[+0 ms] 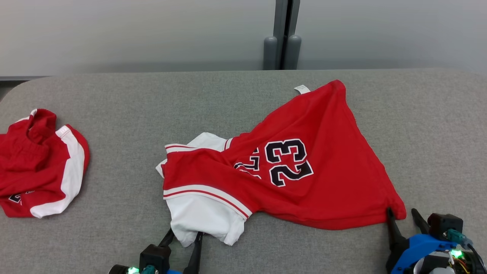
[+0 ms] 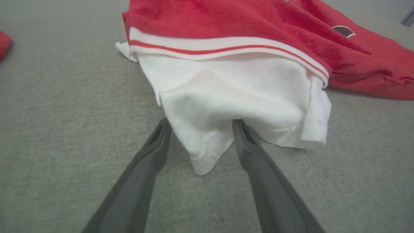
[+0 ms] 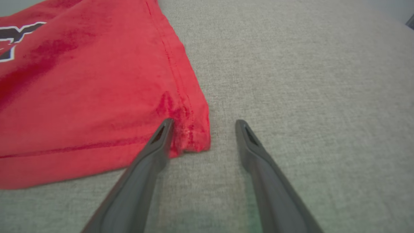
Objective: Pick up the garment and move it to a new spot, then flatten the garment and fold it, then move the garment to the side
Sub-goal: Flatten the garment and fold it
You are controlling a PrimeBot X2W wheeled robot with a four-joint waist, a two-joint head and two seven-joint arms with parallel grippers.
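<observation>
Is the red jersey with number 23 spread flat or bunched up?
Bunched, not flat: the red fabric jersey numbered 23 lies twisted, its white sleeve crumpled under striped trim.

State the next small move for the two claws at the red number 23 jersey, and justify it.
Probably close both claws. The left claw stands open with the white sleeve between its fingers; the right claw stands open at the red hem corner. The jersey lies crumpled, so gripping both ends should let it be lifted.
</observation>
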